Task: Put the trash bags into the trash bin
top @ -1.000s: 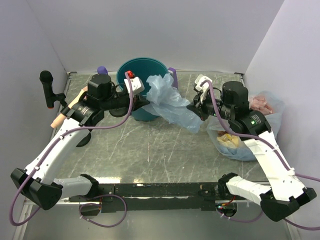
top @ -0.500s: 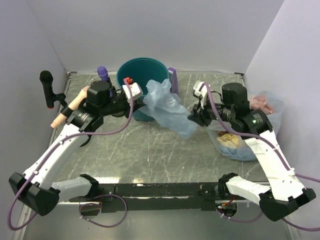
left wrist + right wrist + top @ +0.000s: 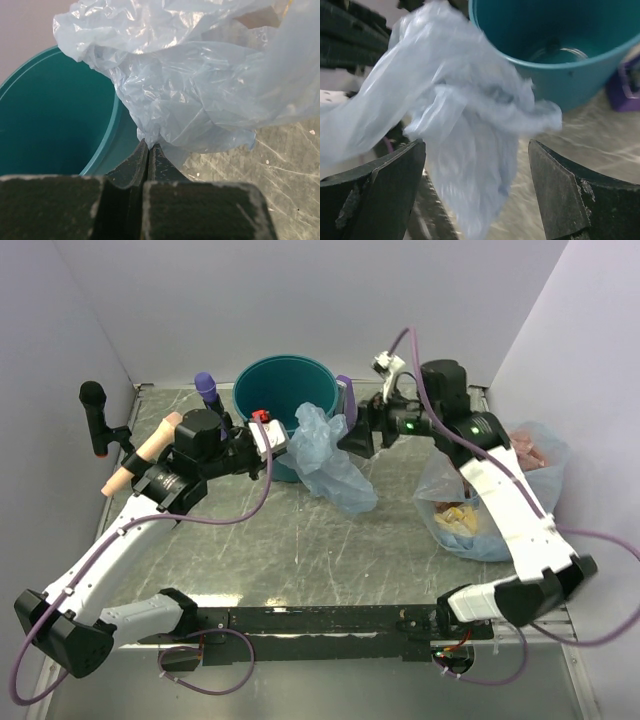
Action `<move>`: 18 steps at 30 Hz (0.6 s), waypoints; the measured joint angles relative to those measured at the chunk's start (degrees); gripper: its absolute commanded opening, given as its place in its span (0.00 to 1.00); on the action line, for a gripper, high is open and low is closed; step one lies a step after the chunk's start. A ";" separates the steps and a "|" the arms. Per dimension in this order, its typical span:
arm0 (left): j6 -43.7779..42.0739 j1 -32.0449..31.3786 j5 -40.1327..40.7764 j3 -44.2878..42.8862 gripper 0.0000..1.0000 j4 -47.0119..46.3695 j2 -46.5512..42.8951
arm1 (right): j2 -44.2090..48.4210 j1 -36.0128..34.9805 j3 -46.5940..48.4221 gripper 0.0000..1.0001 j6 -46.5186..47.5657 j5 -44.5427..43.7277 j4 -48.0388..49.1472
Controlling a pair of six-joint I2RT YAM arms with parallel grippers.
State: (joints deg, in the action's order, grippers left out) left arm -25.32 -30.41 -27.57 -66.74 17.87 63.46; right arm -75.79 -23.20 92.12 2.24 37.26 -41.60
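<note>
- The bag (image 3: 325,455) hangs outside the bin (image 3: 243,390), centre frame; nothing in yet
- Left gripper (image 3: 149,150) pinched on bag edge
- Right gripper (image 3: 477,165) fingers wide apart, holding nothing

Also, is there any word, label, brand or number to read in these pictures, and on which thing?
No text can be read.
The teal bin, the pale-blue bag and the table bear no print.
The packets in the clear bag at the right may carry print, but they are too small to tell.
</note>
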 measured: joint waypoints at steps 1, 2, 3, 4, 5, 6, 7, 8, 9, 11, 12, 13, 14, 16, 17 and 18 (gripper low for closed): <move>-0.24 -0.26 0.02 0.00 0.01 0.00 0.02 | -1.42 0.00 0.44 0.90 -1.57 0.98 0.70; -0.46 -0.55 0.04 0.00 0.01 0.04 0.07 | -2.67 0.00 0.83 0.90 -3.08 2.08 1.33; -0.52 -0.76 0.07 -0.02 0.01 0.02 0.11 | -3.93 0.00 1.31 0.90 -4.66 3.23 1.99; -0.52 -0.92 0.07 -0.04 0.01 0.04 0.13 | -4.61 0.00 1.66 0.90 -5.62 3.82 2.21; -0.52 -1.18 0.13 -0.13 0.01 0.15 0.15 | -5.35 -0.02 2.10 0.90 -6.71 4.55 2.64; -0.52 -1.51 0.24 -0.17 0.01 0.15 0.15 | -5.97 -0.02 2.69 0.89 -7.85 5.27 2.99; -0.52 -1.84 0.33 -0.26 0.01 0.28 0.15 | -6.38 -0.02 3.23 0.89 -8.72 5.86 3.43; -0.52 -2.10 0.42 -0.37 0.01 0.39 0.15 | -6.73 -0.02 3.74 0.88 -9.31 6.25 3.63; -0.52 -2.45 0.48 -0.46 0.01 0.39 0.15 | -7.08 -0.02 4.37 0.85 -10.10 6.93 4.04; -0.52 -2.91 0.50 -0.46 0.01 0.42 0.15 | -7.58 -0.04 5.22 0.58 -11.19 8.00 5.18; -0.52 -3.10 0.50 -0.46 0.01 0.44 0.15 | -7.72 -0.04 5.46 0.46 -11.52 8.70 5.66; -0.52 -3.21 0.52 -0.46 0.01 0.46 0.17 | -7.76 -0.07 5.55 0.32 -11.65 9.31 6.05; -0.50 -3.30 0.52 -0.46 0.01 0.46 0.15 | -7.76 -0.07 5.62 0.19 -11.74 9.73 6.10; -0.39 -3.32 0.68 -0.46 0.11 0.42 0.17 | -7.80 -0.07 5.66 0.00 -11.52 10.56 6.21; -0.28 -3.32 0.96 -0.48 0.25 0.50 0.17 | -7.80 -0.07 5.66 0.00 -10.97 10.49 6.12; -0.24 -3.32 1.16 -0.61 0.42 0.87 0.26 | -7.76 -0.07 5.66 0.00 -10.34 10.14 5.92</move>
State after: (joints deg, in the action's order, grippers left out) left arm -25.56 -33.74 -26.41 -67.35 18.74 63.72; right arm -83.55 -23.27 97.78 -8.10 47.40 -35.68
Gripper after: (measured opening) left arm 0.082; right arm 0.038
